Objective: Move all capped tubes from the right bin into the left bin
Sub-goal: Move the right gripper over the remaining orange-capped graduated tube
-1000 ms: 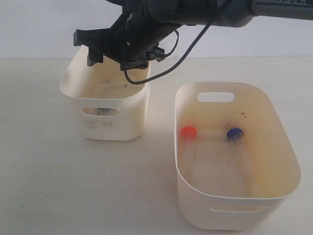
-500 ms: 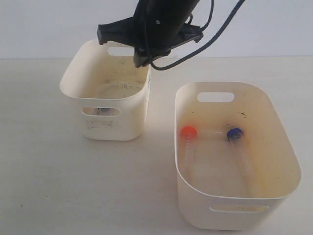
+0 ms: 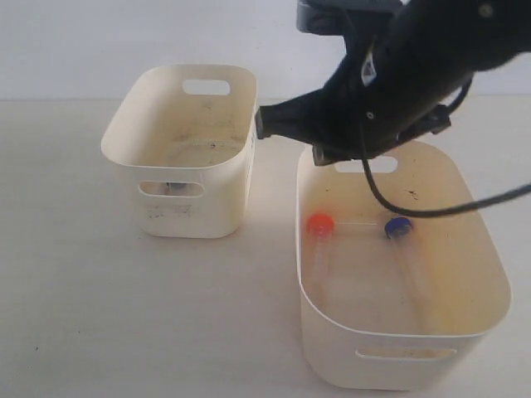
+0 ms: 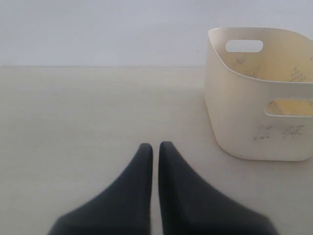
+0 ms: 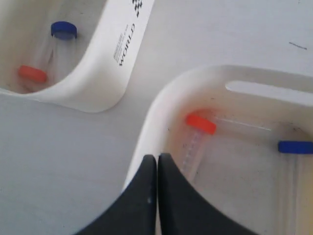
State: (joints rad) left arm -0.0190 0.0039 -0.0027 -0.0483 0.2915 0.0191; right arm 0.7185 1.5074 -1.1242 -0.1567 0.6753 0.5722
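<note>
Two capped tubes lie on the floor of the right bin (image 3: 489,274): one with an orange-red cap (image 3: 319,224) and one with a blue cap (image 3: 398,226). In the right wrist view their caps show as orange-red (image 5: 200,123) and blue (image 5: 295,147). My right gripper (image 5: 157,157) is shut and holds nothing, hovering over the right bin's rim (image 5: 146,132). Its black arm (image 3: 398,75) hangs above that bin's far side. The left bin (image 3: 178,149) holds a blue-capped tube (image 5: 64,30) and an orange-capped tube (image 5: 33,74). My left gripper (image 4: 155,145) is shut and empty above the table, away from the left bin (image 4: 234,112).
The two bins stand a short gap apart on a pale tabletop (image 3: 124,315). A black cable (image 3: 465,203) loops from the right arm over the right bin. A pale wall (image 3: 83,41) closes the back.
The right arm has swung from above the left bin over to the right bin's far left rim. The tubes in the right bin have not moved.
</note>
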